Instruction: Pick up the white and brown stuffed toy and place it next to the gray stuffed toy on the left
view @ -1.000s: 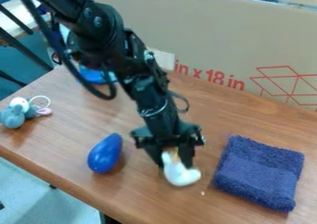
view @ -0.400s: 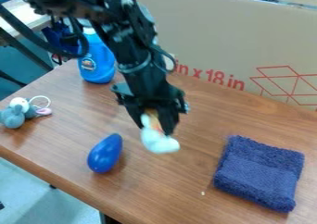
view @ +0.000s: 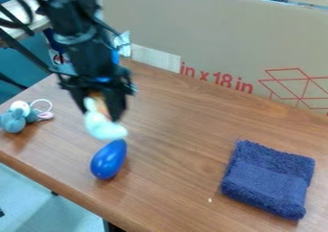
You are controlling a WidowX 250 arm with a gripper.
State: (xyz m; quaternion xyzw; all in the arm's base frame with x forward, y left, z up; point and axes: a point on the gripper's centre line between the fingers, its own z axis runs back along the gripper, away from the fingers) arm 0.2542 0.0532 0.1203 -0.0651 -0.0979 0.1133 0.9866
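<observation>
My gripper [view: 102, 109] clasps a pale toy [view: 101, 124] above the desk [view: 173, 145], near a blue egg [view: 108, 159], with a folded navy towel [view: 268, 179] well apart

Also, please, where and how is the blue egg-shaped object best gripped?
I would grip the blue egg-shaped object across its thick middle, from above, one finger on each long side. It lies on the table, its narrower end pointing away from the camera; that rounded tip could slip. The hand should first let go of the white thing.
</observation>
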